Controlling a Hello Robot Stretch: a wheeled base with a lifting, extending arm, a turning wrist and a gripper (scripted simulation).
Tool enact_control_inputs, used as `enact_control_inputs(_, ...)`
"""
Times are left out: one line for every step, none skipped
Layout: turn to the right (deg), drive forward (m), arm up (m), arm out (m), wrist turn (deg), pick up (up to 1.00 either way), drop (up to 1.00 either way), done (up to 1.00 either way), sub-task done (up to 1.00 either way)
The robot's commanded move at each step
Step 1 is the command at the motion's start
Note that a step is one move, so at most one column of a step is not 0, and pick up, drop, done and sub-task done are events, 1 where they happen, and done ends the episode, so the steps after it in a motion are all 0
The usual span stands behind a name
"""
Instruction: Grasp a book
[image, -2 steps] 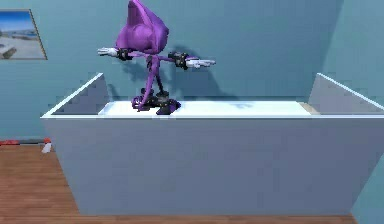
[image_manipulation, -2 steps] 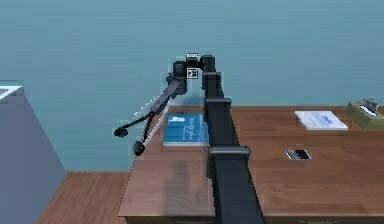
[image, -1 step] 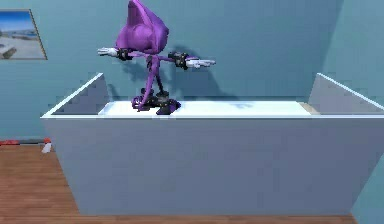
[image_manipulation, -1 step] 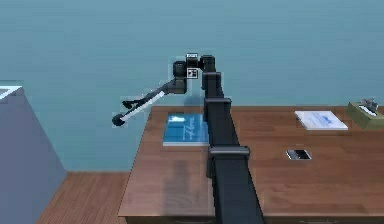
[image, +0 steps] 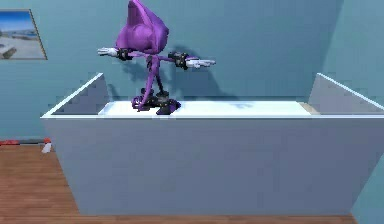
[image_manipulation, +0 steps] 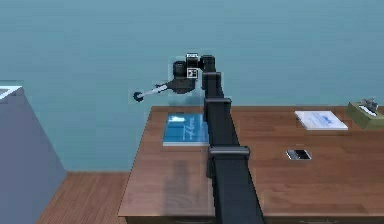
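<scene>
Polished wood desk (image_manipulation: 300, 185) carries a glossy-covered book (image_manipulation: 186, 130).

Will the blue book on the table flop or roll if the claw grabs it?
Probably stiff: the blue book looks flat with straight edges. It lies flat on the wooden table, so it shouldn't roll. It looks thin, so likely light.

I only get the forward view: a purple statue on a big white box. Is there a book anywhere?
Observer: Yes, in the arm side view a blue book lies on a wooden table.
Operator: Does the robot's hand have it?
Observer: No, the gripper is up against bare wall, holding nothing.
Operator: Any other books?
Observer: Perhaps: a flat white thing lies toward that view's right.
</scene>
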Motion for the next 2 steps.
enact_control_inputs(0.0, 0.0, 0.0, 0.0, 36.0, 0.0, 0.0, 0.0, 0.0)
enact_control_inputs(0.0, 0.0, -0.3, 0.0, 0.0, 0.0, 0.0, 0.0, 0.0)
